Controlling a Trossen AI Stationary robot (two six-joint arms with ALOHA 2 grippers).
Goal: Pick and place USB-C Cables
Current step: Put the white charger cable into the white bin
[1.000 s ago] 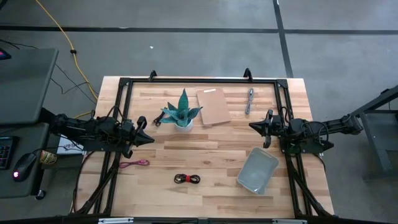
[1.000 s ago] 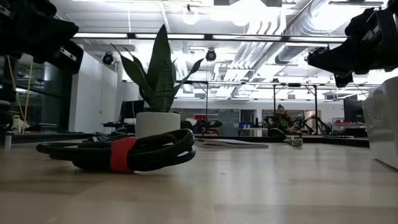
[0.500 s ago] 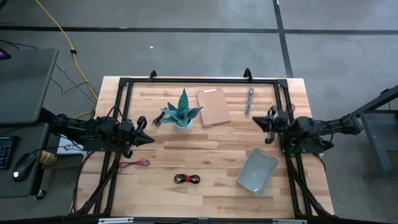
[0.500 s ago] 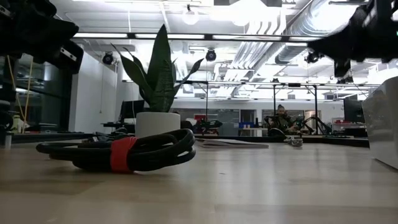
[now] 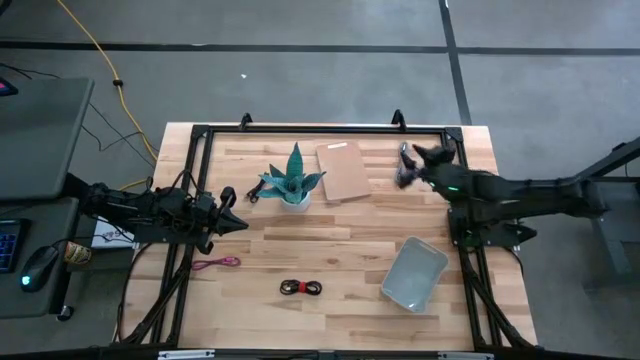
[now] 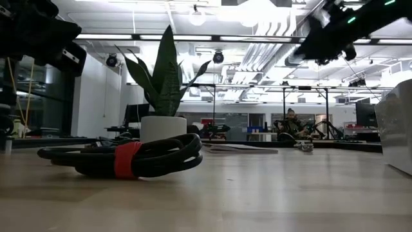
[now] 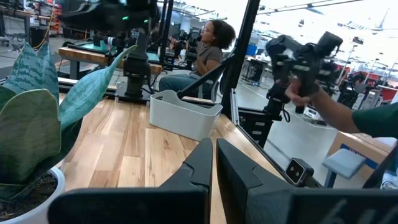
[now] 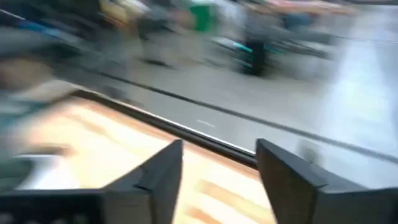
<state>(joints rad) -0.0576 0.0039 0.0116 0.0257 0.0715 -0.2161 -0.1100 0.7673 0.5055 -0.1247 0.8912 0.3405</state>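
The wooden table (image 5: 330, 250) carries all items, listed here from largest to smallest; the left arm (image 5: 130, 208) waits at the table's left edge; the right arm (image 5: 530, 192) reaches in from the right edge toward the far right corner.

The grey tray (image 5: 414, 274) lies tilted at the near right, with nothing visible in it; the brown board (image 5: 344, 170) lies flat at the far centre; the potted plant (image 5: 293, 181) stands upright just beside the board, on the side toward the left arm.

The left gripper (image 5: 236, 223) sits near the plant, its jaws pressed together with nothing between them, as the left wrist view confirms; the right gripper (image 5: 408, 164) hovers over the far right area, its jaws standing apart and holding nothing, as the right wrist view shows.

USB-C cables: the red-and-black cable (image 5: 301, 288) lies coiled at the near centre, well apart from both grippers; the pink-magenta cable (image 5: 215, 263) lies at the near left, beside the frame rail; the silver-grey cable (image 5: 399, 178) lies at the far right, partly covered by the right gripper; the black cable (image 5: 253, 195) lies just beside the plant pot, on the left arm's side.
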